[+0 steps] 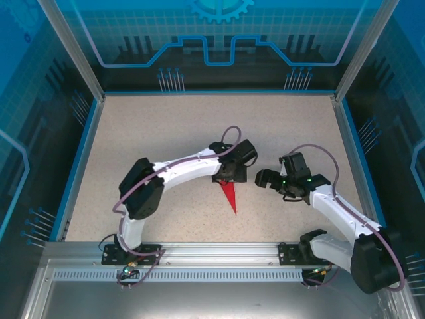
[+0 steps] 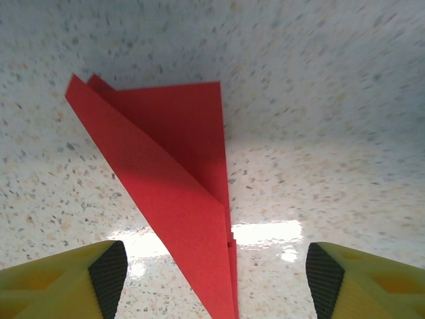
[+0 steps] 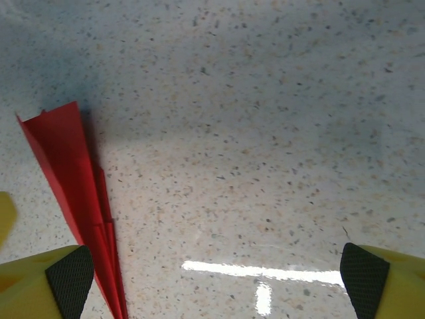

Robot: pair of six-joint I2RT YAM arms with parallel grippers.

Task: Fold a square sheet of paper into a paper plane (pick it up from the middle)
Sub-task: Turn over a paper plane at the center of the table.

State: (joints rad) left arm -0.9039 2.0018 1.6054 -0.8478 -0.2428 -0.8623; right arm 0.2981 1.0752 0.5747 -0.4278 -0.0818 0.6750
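The paper plane point(image 1: 230, 196) is seen lying on the speckled table point(image 1: 166, 133), gripped by nothing. The left gripper point(image 1: 230, 177) is held over its wide end, jaws parted. The right gripper point(image 1: 264, 178) is held just beside the plane, spread wide and empty.

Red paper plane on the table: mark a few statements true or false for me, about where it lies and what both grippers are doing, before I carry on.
1. The slim bright red paper plane lies on the speckled table, gripped by neither arm. True.
2. The left gripper is shut on the plane. False: its jaws stand open above the plane.
3. The right gripper is open. True.
4. In the top view the plane's pointed tip faces the far wall. False: it points toward the near edge of the table.
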